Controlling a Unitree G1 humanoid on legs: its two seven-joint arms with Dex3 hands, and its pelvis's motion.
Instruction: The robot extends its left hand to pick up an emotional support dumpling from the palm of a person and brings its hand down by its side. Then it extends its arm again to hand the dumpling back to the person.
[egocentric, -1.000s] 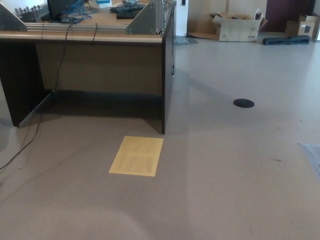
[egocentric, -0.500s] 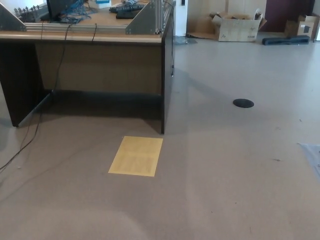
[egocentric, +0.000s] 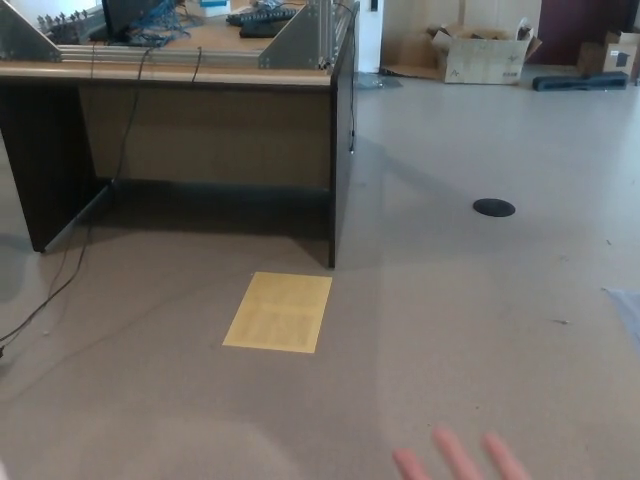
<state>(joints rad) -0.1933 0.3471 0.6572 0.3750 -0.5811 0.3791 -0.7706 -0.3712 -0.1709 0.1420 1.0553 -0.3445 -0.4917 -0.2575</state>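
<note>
Neither of my hands shows in the head view. A person's fingertips (egocentric: 460, 458) come up from the bottom edge, right of centre, three fingers spread above the grey floor. No dumpling is visible; the person's palm lies below the picture's edge.
A dark desk (egocentric: 200, 75) with cables and metal brackets stands at the upper left. A yellow sheet (egocentric: 278, 311) lies on the floor in front of it. A black floor cap (egocentric: 494, 207) sits to the right. Cardboard boxes (egocentric: 485, 55) stand at the far wall.
A person's fingertips have come into the picture at the bottom edge. The whole picture has shifted slightly to the right, so the camera moved a little.
</note>
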